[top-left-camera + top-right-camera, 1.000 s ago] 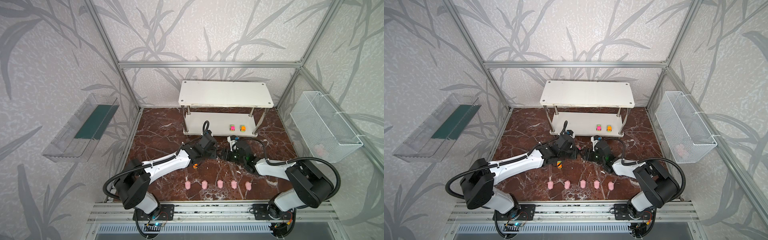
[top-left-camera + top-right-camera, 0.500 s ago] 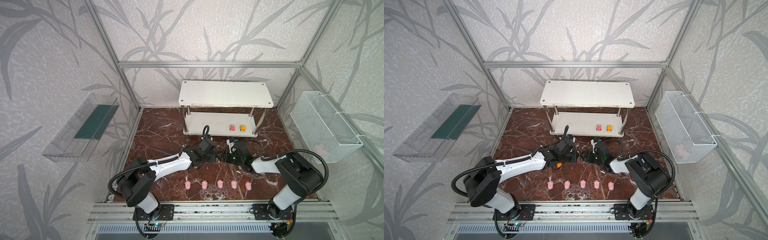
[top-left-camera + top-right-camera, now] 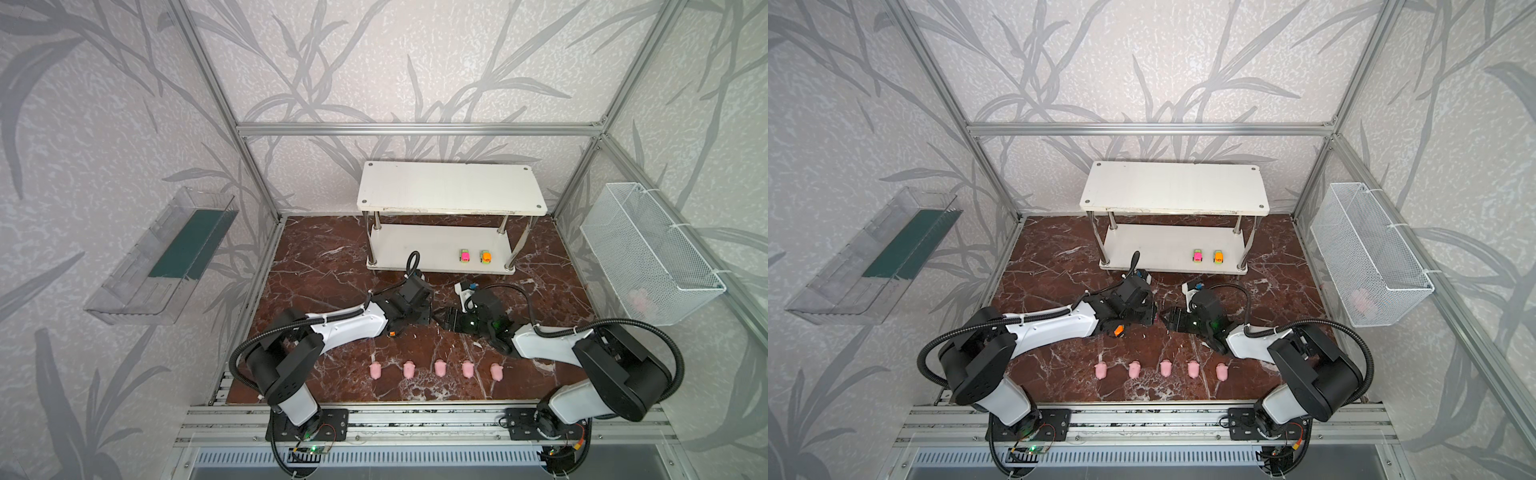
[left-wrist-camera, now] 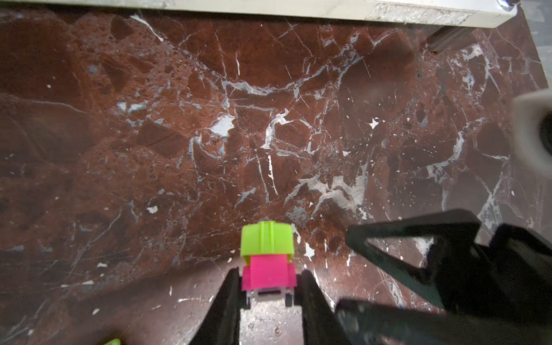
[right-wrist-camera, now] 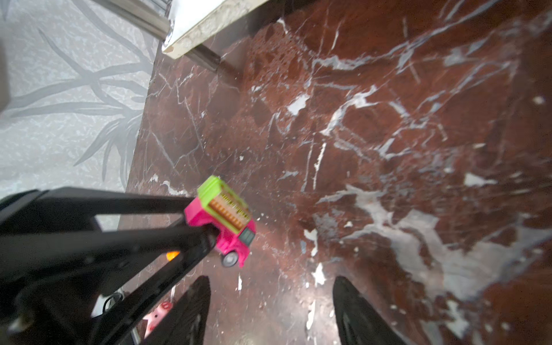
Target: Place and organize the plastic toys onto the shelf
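Note:
My left gripper point(image 4: 268, 286) is shut on a pink and green toy car point(image 4: 267, 260), which hangs tilted just above the marble floor in the right wrist view point(image 5: 224, 221). My right gripper point(image 5: 268, 286) is open and empty, tip to tip with the left gripper point(image 3: 431, 318) at the floor's middle in both top views. A pink car point(image 3: 464, 255) and an orange car point(image 3: 485, 256) stand on the lower tier of the white shelf point(image 3: 451, 195). Another orange car point(image 3: 391, 333) lies beneath the left arm. Several pink pigs point(image 3: 439, 369) stand in a row near the front edge.
A white wire basket point(image 3: 648, 253) hangs on the right wall with something pink inside. A clear tray point(image 3: 162, 257) hangs on the left wall. The shelf's front edge is behind both grippers.
Both arms have shifted slightly while the grippers stay facing each other at the middle. The left gripper keeps its hold on the pink and green car.

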